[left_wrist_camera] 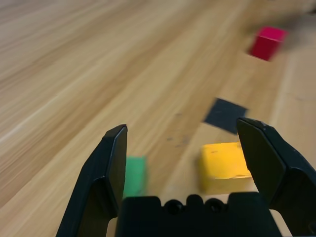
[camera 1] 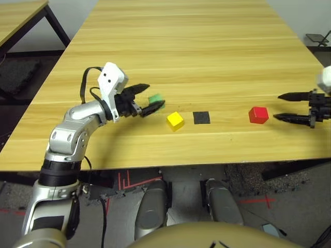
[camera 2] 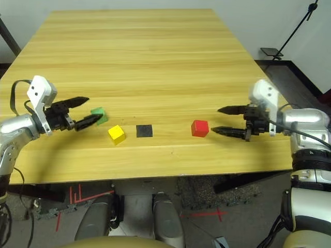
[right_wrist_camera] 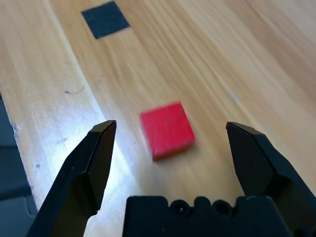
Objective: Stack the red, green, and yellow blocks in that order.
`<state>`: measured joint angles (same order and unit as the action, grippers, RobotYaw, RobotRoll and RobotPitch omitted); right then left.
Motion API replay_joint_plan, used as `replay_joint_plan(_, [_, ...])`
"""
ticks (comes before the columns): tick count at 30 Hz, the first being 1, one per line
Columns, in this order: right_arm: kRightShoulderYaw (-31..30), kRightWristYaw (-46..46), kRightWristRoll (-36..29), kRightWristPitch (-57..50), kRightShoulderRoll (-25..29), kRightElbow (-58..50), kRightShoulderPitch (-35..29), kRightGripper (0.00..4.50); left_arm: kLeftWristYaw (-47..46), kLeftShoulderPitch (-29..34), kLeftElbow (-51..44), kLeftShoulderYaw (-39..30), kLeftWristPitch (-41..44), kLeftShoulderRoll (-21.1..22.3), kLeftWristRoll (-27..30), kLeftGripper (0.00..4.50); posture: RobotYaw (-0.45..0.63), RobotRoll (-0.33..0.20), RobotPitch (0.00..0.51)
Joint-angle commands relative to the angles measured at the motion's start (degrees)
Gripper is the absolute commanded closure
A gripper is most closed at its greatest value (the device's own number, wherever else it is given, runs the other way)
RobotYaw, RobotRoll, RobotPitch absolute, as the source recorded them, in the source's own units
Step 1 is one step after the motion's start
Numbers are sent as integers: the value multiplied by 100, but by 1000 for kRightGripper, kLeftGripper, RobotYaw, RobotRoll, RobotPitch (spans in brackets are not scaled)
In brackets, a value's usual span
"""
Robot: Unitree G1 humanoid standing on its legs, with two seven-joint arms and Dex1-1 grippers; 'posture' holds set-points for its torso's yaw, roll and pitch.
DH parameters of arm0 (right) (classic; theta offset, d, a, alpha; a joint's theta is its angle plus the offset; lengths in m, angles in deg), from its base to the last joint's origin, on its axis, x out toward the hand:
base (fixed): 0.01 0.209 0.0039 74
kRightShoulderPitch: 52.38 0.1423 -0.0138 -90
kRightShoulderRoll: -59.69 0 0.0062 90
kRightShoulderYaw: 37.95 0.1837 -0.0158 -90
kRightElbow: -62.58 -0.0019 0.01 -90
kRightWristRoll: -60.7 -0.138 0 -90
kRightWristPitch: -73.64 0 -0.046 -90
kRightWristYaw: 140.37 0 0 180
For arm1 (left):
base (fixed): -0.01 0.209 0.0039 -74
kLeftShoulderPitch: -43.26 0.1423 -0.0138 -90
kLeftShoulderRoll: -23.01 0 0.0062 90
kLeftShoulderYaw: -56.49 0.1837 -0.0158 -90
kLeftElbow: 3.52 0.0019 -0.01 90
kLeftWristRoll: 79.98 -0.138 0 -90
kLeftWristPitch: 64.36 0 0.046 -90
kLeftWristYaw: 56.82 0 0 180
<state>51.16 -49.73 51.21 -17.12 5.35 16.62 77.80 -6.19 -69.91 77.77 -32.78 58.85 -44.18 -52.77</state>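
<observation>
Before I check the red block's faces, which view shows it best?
The right wrist view: the red block looks largest there, unobstructed. Both eye views show it small; the left wrist view shows it far off.

My paired head cameras look forward and steeply down across the wooden table from above its near edge. My wrist cameras look along my fingers at the tabletop from much nearer, both taking in the red block and black square patch.

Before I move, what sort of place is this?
Probably a robotics lab or test room: a bare wooden table, red tape marks on the floor, and what looks like a stand by the wall.
</observation>
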Motion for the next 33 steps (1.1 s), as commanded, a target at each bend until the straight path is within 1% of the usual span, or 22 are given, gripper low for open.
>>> replay_joint_plan(1, [-377, -18, 432, 489, -228, 430, 289, 0, 234, -205, 111, 299, 138, 132, -169, 46, 147, -143, 78])
replay_joint_plan(5, [-607, -71, 713, 776, -425, 869, 548, 0, 418, -323, -20, 567, 349, 226, -238, 46, 168, -144, 75])
replay_joint_plan(9, [-816, -53, 1006, 1047, -552, 1227, 716, 0, 503, -310, -224, 723, 559, 266, -236, 46, 197, -148, 71])
replay_joint_plan(13, [-949, 48, 1244, 1222, -662, 1554, 854, 0, 441, -275, -448, 760, 732, 280, -231, 46, 217, -152, 71])
replay_joint_plan(18, [-1056, 229, 1505, 1332, -736, 1856, 1031, 22, 326, -228, -701, 639, 971, 308, -163, 16, 250, -155, 70])
replay_joint_plan(19, [-1073, 292, 1559, 1361, -757, 1899, 1063, 380, 309, -209, -739, 614, 1004, 320, -152, 0, 256, -155, 70])
replay_joint_plan(20, [-1073, 350, 1592, 1389, -797, 1944, 1100, 589, 291, -191, -778, 591, 1035, 333, -142, 0, 262, -155, 70])
replay_joint_plan(21, [-1054, 384, 1605, 1408, -839, 1984, 1134, 900, 271, -179, -811, 572, 1062, 339, -134, 0, 262, -155, 70])
replay_joint_plan(24, [-1006, 415, 1589, 1383, -970, 1990, 1227, 2051, 211, -153, -913, 502, 1160, 350, -106, 0, 278, -154, 72])
replay_joint_plan(25, [-981, 383, 1550, 1340, -1025, 1947, 1259, 2365, 193, -152, -936, 480, 1184, 353, -101, 0, 281, -154, 72])
replay_joint_plan(26, [-953, 310, 1480, 1272, -1109, 1841, 1299, 2475, 170, -150, -961, 452, 1213, 358, -95, 0, 283, -154, 73])
replay_joint_plan(30, [-994, -178, 1217, 743, -1544, 1089, 1454, 2462, 116, -164, -1012, 385, 1297, 379, -85, 0, 292, -156, 74])
replay_joint_plan(33, [-1179, -314, 1085, 487, -1824, 756, 1556, 2462, 88, -201, -1009, 385, 1337, 371, -76, 0, 295, -160, 72])
